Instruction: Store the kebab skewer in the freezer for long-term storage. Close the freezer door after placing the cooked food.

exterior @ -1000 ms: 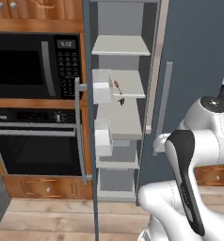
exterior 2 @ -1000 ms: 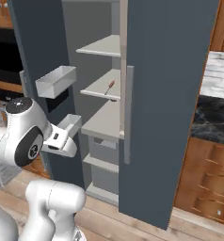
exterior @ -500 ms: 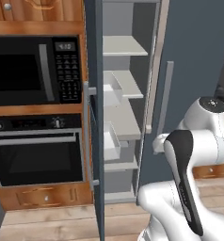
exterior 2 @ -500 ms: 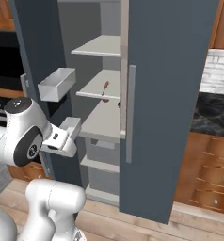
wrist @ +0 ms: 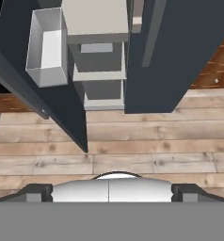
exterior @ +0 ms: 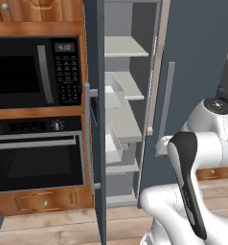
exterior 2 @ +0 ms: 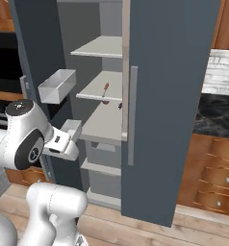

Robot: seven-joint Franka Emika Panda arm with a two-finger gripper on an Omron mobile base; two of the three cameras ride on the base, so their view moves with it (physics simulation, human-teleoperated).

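The kebab skewer [exterior 2: 106, 89], a thin stick with red and brown chunks, lies on a middle shelf inside the freezer [exterior 2: 99, 125]. The freezer door [exterior 2: 34, 48] stands open at the left, with a white bin [exterior 2: 56, 86] on its inner face. In the left base view this door [exterior: 99, 95] shows edge-on, its bar handle [exterior: 88, 139] facing the oven side. My hand [exterior 2: 63, 141] hangs low beside the door's inner face. In the hand view the gripper [wrist: 111, 192] points down at the floor, open and holding nothing.
The other slate-grey door [exterior 2: 169, 96] is shut at the right of the opening. A black microwave [exterior: 20, 72] and wall oven [exterior: 34, 162] sit left of the freezer. A dark counter [exterior 2: 215, 113] lies at the far right. Wooden floor [wrist: 132, 141] lies below the hand.
In the left base view a bin on the freezer door now hides the skewer. The whole picture has shifted slightly, so the base moved. The arm keeps its pose.
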